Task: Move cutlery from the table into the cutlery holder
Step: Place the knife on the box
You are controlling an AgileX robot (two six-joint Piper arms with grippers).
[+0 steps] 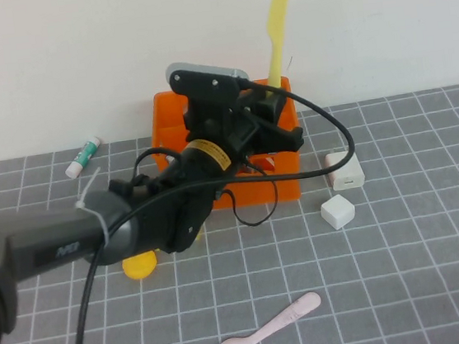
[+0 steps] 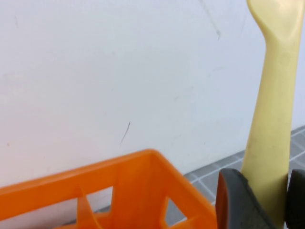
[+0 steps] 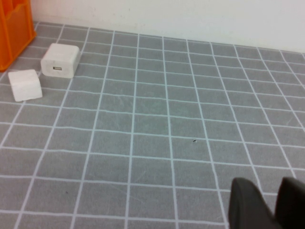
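nearest the camera in the high view, a pale pink plastic spoon (image 1: 266, 331) lies flat on the grey table with thin white grid lines (image 1: 406, 268), bowl end toward the robot's left. a little farther back, a yellow rounded object (image 1: 140, 265) peeks from under the left arm, too hidden to identify.

to the robot's right, a small white cube (image 1: 337, 210) sits just in front of a white plug-shaped charger block (image 1: 345, 170), the two near each other and close to the right side of the orange slatted plastic crate (image 1: 166, 121).

the left gripper (image 2: 261, 200) hovers over the crate's right rear part, its dark fingers (image 2: 233, 200) pinching the lower end of a slim yellow plastic knife (image 1: 278, 29), which stands nearly upright above the crate against the white wall (image 1: 51, 59).

the right gripper (image 3: 264, 202) is held well above bare table, well apart from the cube and charger; its two dark fingertips stand close together with a narrow gap, holding nothing.

far left, by the wall, a small white tube with a green cap (image 1: 83, 156) lies on the table.
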